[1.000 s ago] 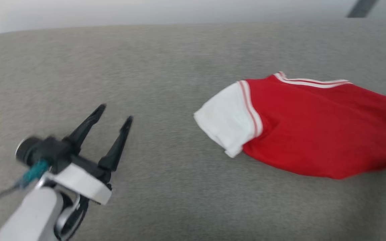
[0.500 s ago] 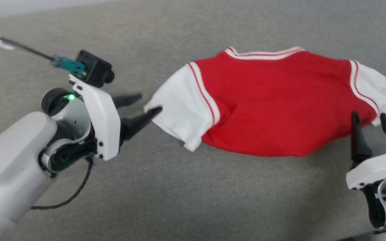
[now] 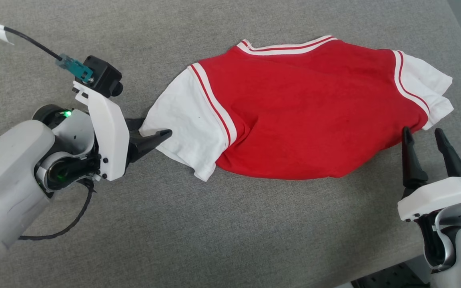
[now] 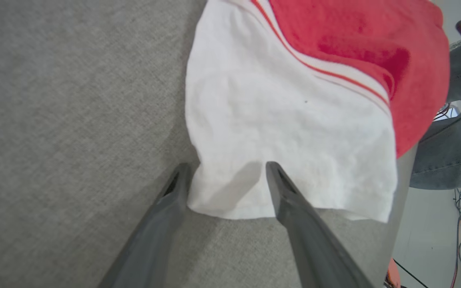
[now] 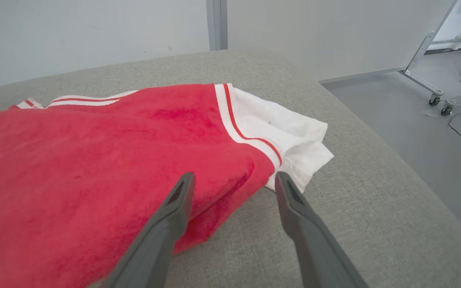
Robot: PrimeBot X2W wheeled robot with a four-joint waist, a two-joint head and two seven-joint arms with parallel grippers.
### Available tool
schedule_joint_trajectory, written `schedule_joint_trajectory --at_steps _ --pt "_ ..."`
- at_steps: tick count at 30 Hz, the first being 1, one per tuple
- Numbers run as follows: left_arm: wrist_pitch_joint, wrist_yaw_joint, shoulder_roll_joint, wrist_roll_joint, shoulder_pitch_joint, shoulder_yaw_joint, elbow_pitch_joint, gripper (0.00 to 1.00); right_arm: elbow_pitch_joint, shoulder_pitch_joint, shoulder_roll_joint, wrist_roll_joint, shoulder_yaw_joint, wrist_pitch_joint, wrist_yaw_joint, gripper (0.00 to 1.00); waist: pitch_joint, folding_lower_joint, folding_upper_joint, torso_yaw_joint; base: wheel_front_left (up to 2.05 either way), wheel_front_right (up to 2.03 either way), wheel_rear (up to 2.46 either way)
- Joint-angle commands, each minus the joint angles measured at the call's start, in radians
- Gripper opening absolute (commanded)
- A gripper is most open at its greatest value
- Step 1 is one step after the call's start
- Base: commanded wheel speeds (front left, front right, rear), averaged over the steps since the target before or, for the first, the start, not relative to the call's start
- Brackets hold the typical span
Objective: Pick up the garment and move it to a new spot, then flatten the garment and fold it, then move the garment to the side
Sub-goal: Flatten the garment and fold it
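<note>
Plainly straddled shirt's (image 3: 302, 112) white sleeve (image 3: 182, 116) with left claw (image 4: 225, 165), spread open — held right claw (image 3: 421, 129) likewise released, by red hem near surface's (image 3: 214, 224) right edge.

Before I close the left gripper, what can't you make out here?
- Left gripper: in the head view the white sleeve covers its far finger's tip, so whether that finger is under the cloth or beside it is unclear.
- Shirt: its underside lies against the grey cushion, so any print there is hidden.
- Right wrist view: the left edge cuts off much of the shirt.
</note>
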Motion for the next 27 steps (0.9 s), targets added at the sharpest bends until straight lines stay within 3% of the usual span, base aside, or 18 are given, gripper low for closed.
schedule_joint_trajectory --at_steps 1,2,11,19,27 --pt "0.002 0.003 -0.002 -0.014 0.010 -0.025 0.005 0.41 0.002 -0.005 0.003 0.004 0.001 -0.009 0.000 1.00 -0.001 0.0000 0.0000 0.002 0.00 0.00 0.00" --pt "-0.001 0.003 -0.001 -0.030 0.007 -0.030 0.005 0.01 0.004 -0.006 0.003 0.004 0.000 -0.010 0.000 1.00 -0.001 0.0000 0.0000 0.006 0.00 0.00 0.00" --pt "-0.128 0.002 0.005 -0.102 -0.016 -0.029 0.027 0.00 -0.029 -0.004 0.002 -0.032 -0.022 0.012 0.000 1.00 -0.039 0.0000 0.0000 0.091 0.00 0.00 0.00" --pt "-0.226 0.002 0.110 -0.148 0.027 -0.021 0.087 0.00 -0.084 0.017 -0.003 -0.059 -0.023 0.067 0.000 1.00 -0.096 0.0000 0.0000 0.178 0.00 0.00 0.00" --pt "-0.266 0.003 0.185 -0.141 0.053 -0.045 0.199 0.00 -0.130 0.036 -0.016 -0.054 -0.013 0.114 0.000 1.00 -0.124 0.0000 0.0000 0.200 0.00 0.00 0.00"
